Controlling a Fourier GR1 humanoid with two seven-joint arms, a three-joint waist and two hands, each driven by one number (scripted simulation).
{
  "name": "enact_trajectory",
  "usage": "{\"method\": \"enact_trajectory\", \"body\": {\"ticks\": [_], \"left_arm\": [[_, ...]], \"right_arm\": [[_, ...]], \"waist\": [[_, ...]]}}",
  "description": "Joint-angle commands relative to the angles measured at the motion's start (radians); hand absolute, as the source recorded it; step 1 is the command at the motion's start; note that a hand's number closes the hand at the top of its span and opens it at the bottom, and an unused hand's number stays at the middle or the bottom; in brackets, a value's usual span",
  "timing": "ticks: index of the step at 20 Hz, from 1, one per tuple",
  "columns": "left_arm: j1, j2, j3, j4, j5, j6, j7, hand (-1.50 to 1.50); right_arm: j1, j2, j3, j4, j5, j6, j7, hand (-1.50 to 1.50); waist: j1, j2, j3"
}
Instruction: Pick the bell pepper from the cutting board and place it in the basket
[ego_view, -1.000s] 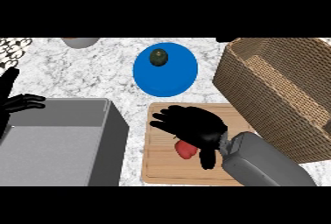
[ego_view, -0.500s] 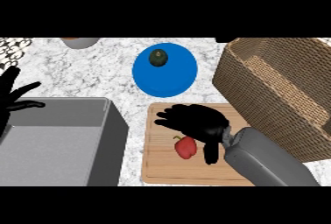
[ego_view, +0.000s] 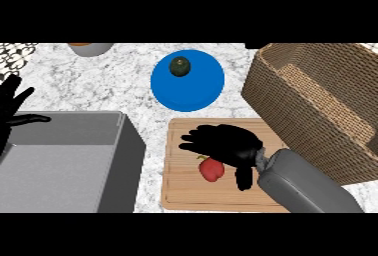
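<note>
Nothing of the task is done yet: the bell pepper (ego_view: 212, 170) is seen lying on the cutting board (ego_view: 184, 194), just under the right hand (ego_view: 225, 145), whose fingers are spread and closed on nothing. Grasping and carrying to the basket (ego_view: 280, 90), at that hand's right, are left. The left hand (ego_view: 11, 102) is held open, far left.

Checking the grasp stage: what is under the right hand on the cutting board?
The red bell pepper lies on the cutting board under the right hand, its lower part showing. Its top is covered by the palm, so contact cannot be seen.
</note>
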Motion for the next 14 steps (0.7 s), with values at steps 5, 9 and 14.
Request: {"method": "enact_trajectory", "body": {"ticks": [5,9,14], "left_arm": [[-0.031,-0.137,-0.108,0.036,-0.005,0.034,0.044,0.0],[-0.018,-0.137,-0.114,0.053,0.001,0.019,0.024,0.0],[-0.019,-0.105,-0.092,0.062,0.027,0.0,0.018,0.0]], "right_arm": [[-0.004,0.029,0.022,0.055,0.089,-0.062,0.005,-1.5],[0.005,0.02,0.034,0.069,0.116,-0.071,-0.01,-1.5],[0.001,0.034,0.105,0.137,0.218,-0.142,-0.048,1.5]], "waist": [[-0.012,0.021,-0.036],[-0.013,0.022,-0.036],[0.003,0.022,-0.036]]}}
